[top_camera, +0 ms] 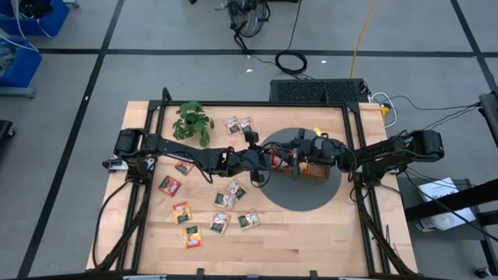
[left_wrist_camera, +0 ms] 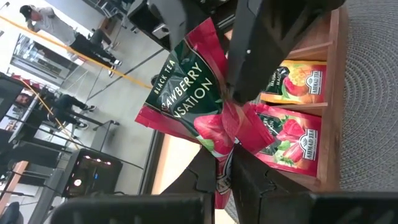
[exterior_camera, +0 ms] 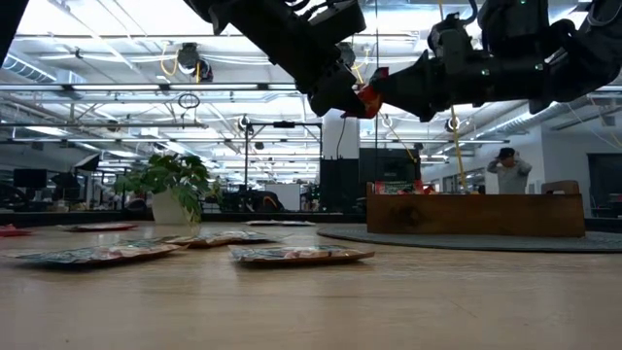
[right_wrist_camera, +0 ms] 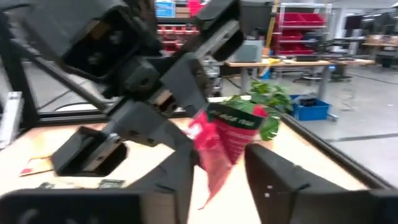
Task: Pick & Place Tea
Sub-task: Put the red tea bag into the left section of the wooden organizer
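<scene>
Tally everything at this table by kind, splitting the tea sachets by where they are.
Tea sachets loose on the wood: 10
Tea sachet held up in the air: 1
Tea sachets visible in the tray: 2
Wooden tray: 1
Potted plant: 1
Round grey mat: 1
Total: 16

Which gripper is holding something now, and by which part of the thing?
The left gripper holds a red tea sachet by one edge, above the tray. The right gripper has its fingers around the sachet's other end; its grip cannot be told.
</scene>
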Available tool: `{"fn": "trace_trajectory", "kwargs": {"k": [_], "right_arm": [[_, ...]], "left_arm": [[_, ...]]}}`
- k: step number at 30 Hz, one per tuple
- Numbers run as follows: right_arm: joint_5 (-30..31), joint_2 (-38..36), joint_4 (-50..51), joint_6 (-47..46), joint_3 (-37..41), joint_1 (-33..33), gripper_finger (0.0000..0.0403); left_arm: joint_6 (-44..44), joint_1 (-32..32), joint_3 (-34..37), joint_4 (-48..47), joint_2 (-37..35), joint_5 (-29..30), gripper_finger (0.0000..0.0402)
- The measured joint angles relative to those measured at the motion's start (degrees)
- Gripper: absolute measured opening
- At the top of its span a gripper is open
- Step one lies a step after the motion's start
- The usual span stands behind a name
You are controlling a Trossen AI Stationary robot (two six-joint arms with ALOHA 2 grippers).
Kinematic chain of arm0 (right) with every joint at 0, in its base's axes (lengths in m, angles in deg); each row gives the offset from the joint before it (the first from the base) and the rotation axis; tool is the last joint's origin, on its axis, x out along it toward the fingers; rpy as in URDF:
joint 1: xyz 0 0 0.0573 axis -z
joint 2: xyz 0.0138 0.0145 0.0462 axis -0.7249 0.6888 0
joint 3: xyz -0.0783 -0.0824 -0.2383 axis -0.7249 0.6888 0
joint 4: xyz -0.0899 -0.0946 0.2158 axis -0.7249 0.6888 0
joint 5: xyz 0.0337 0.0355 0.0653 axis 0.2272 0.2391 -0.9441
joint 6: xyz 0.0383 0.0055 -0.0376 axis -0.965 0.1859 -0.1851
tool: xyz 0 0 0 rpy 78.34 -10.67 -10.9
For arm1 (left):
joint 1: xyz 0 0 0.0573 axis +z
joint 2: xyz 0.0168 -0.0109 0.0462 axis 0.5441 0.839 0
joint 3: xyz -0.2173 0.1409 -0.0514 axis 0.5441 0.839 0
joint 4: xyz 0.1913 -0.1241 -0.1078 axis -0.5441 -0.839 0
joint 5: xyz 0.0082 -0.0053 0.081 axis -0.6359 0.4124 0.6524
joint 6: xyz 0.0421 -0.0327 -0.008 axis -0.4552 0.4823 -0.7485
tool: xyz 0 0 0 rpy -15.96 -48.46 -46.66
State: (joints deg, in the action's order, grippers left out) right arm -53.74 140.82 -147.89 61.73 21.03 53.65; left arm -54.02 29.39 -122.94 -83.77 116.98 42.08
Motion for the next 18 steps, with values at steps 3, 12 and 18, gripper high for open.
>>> {"fn": "trace_trajectory", "kwargs": {"k": [3,12,18], "right_arm": [[-0.9,0.0,0.0,-0.2,0.0,0.1,0.0075],[-0.9,0.0,0.0,1.2,0.0,0.1,0.0001],[-0.9,0.0,0.0,1.4,0.0,0.1,0.0000]], "left_arm": [[0.0,0.0,0.0,0.3,0.0,0.0,0.0027],[0.9,0.0,0.0,1.1,0.0,-0.1,0.0038],[0.9,0.0,0.0,1.1,0.0,-0.1,0.0043]]}}
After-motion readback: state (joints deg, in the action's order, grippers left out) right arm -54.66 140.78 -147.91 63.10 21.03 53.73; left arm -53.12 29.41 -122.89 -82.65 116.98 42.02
